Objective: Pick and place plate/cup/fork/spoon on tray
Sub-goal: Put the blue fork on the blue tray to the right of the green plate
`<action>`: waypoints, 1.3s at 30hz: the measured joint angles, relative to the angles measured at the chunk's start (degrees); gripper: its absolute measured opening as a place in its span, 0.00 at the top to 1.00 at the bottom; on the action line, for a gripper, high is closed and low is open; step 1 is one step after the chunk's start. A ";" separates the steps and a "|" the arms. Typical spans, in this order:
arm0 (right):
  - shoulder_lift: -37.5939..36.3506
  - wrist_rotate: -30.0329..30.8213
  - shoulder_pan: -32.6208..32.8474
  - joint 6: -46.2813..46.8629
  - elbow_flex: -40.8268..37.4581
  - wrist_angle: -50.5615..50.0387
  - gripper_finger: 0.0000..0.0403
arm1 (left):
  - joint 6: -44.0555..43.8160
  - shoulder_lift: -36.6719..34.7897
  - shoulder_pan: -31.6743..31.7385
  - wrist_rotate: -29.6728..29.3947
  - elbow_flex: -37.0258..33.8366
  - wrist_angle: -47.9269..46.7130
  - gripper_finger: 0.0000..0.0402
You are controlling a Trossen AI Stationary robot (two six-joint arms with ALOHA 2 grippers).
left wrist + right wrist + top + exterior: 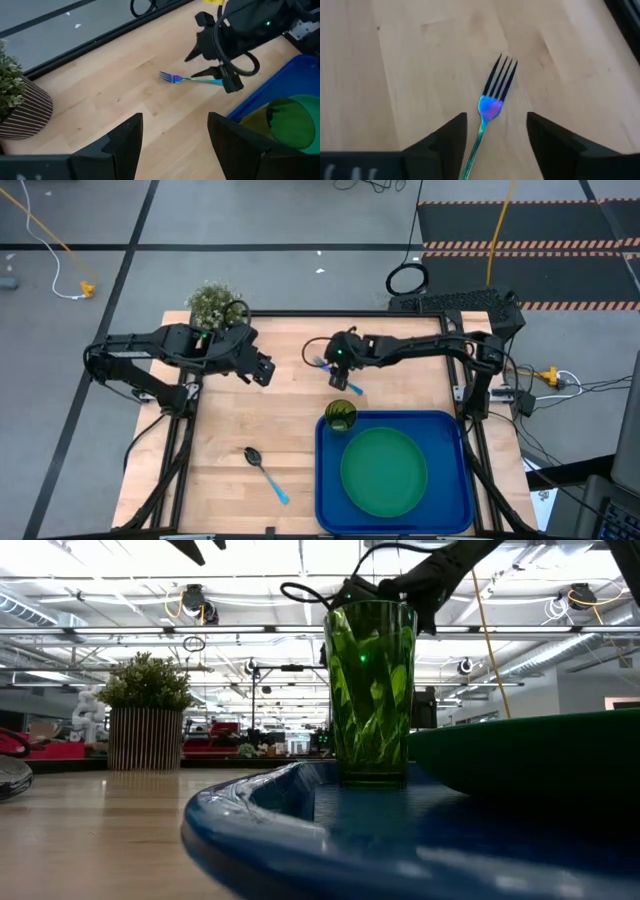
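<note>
The fork (492, 95) lies flat on the bare wood, far of the tray, with its tines toward the table's left. My right gripper (497, 132) hangs open just over it, one finger on each side of the handle, touching nothing. The high view shows the fork's blue handle end (354, 388) poking out from under that gripper (338, 373). The dark-green plate (384, 470) lies in the blue tray (455, 430). The cup (340, 417) stands upright in the tray's far left corner. The spoon (265, 472) lies on the table left of the tray. My left gripper (262, 370) waits open, raised, at the far left.
A potted plant (212, 304) stands at the table's far left edge, behind my left arm. Bare wood stretches between the spoon and the fork. The table's black frame rail (300, 313) runs along the far edge.
</note>
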 joint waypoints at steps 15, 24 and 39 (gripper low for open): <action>-0.05 -2.94 0.15 5.32 -9.81 13.43 0.41 | -1.65 0.00 -0.11 0.67 0.00 0.07 0.44; -0.03 -2.66 0.53 7.11 -12.43 15.62 0.41 | -1.21 0.00 -0.05 0.13 0.00 0.04 0.44; 0.33 1.65 0.74 14.68 -15.20 21.61 0.42 | 0.43 0.00 1.22 -0.14 0.00 0.02 0.44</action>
